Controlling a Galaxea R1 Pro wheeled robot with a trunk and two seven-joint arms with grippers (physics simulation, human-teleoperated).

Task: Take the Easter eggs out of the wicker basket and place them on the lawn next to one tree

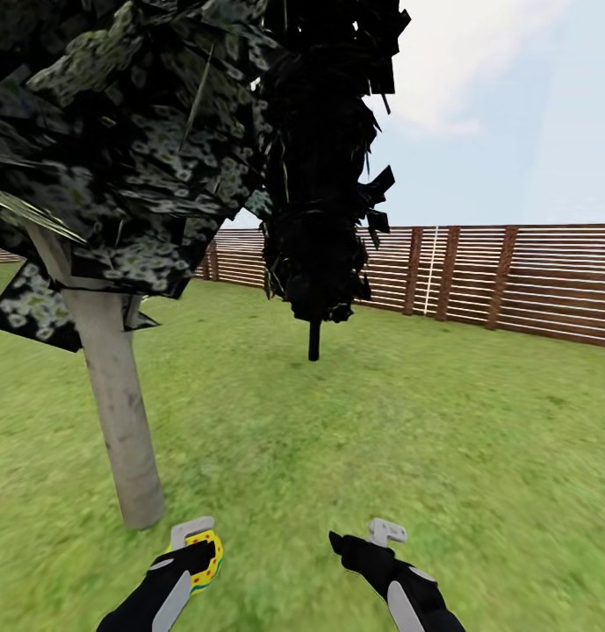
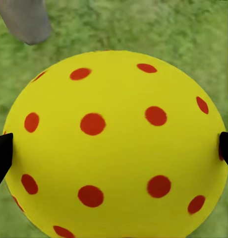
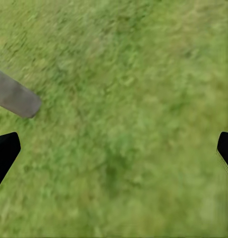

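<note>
While the left gripper (image 1: 199, 546) pinches an egg (image 2: 114, 148) high above the lawn (image 1: 381, 439) near the tree (image 1: 118, 421), the right gripper (image 1: 365, 537) hangs spread and empty. Released too high, the egg could roll away from the trunk.

Left gripper (image 1: 199, 546) clamps egg (image 1: 207, 562) near tree (image 1: 118, 412).

The egg (image 2: 116, 144) is cut off by the left wrist view's lower edge, its zigzag bands hidden.
</note>
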